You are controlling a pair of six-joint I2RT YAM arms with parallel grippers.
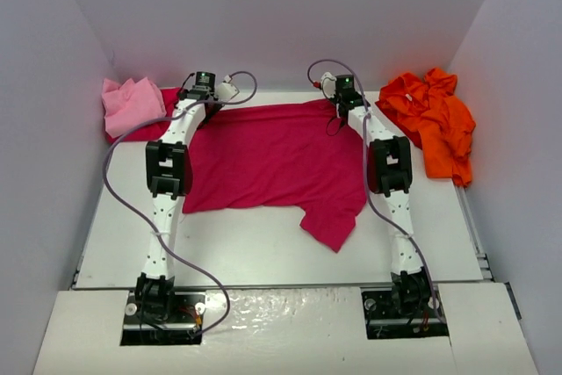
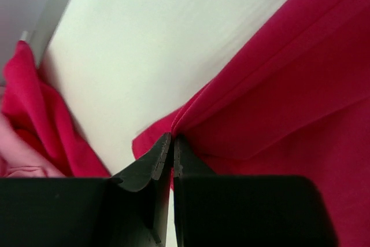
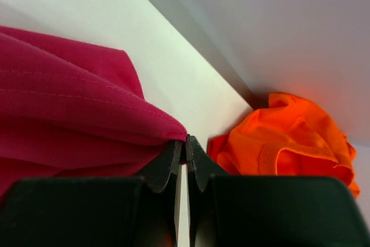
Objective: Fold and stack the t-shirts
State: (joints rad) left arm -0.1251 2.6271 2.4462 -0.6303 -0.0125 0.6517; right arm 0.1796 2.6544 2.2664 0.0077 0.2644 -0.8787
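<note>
The crimson-magenta t-shirt (image 1: 272,160) lies spread across the middle of the white table. My left gripper (image 1: 205,101) is shut on its far left edge; in the left wrist view the cloth (image 2: 277,102) runs into the closed jaws (image 2: 172,138). My right gripper (image 1: 344,104) is shut on its far right edge; the right wrist view shows the cloth (image 3: 75,102) pinched at the fingertips (image 3: 185,140). The light pink t-shirt (image 1: 130,104) is bunched at the far left. The bright orange t-shirt (image 1: 432,118) is crumpled at the far right, and also shows in the right wrist view (image 3: 289,143).
Pale walls enclose the table on the left, back and right. More crimson cloth (image 2: 40,125) lies by the pink pile at the far left. The table's near strip (image 1: 263,256) is bare white. Grey cables loop along both arms.
</note>
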